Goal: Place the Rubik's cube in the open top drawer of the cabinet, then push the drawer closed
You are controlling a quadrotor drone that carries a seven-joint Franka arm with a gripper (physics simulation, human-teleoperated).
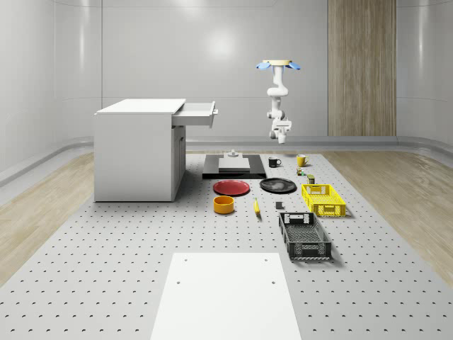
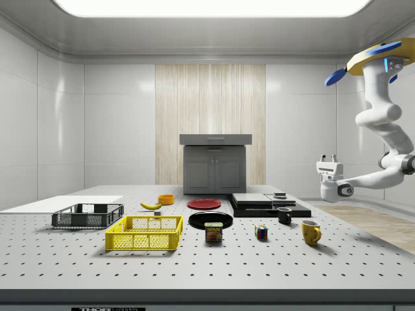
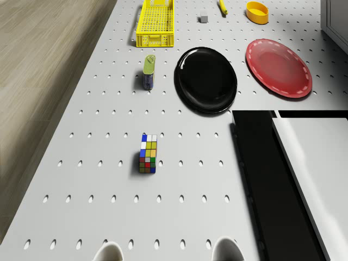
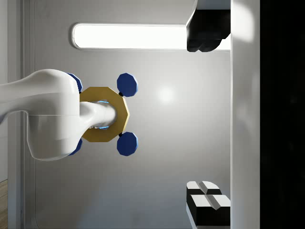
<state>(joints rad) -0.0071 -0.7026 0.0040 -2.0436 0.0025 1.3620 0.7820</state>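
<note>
Nothing is done yet: the Rubik's cube [image 3: 148, 154] lies on the table [image 3: 109, 179], the drawer [image 1: 197, 113] is open, and the gripper [image 2: 329, 157] hovers empty, wide open.

A simulated robotics lab — smooth grey panelled walls, a ceiling light strip [image 2: 207, 6], and a perforated grey counter [image 1: 106, 241] strewn with test props — crates, plates, mugs.

Rubik's cube [image 3: 148, 154]: blue, white, yellow, green and red squares. Crates: one yellow [image 1: 323, 199], one black [image 1: 304, 235]. Plates: one red [image 3: 278, 67], one glossy black [image 3: 206, 79]. Bowl [image 1: 224, 205]: orange-yellow. Mugs: one yellow [image 2: 310, 231], one black [image 2: 284, 216]. Cabinet [image 1: 136, 149]: white. Drone [image 2: 375, 57]: gold body, blue rotors; arm white. Table [image 1: 106, 241]: grey, dotted with holes.
</note>
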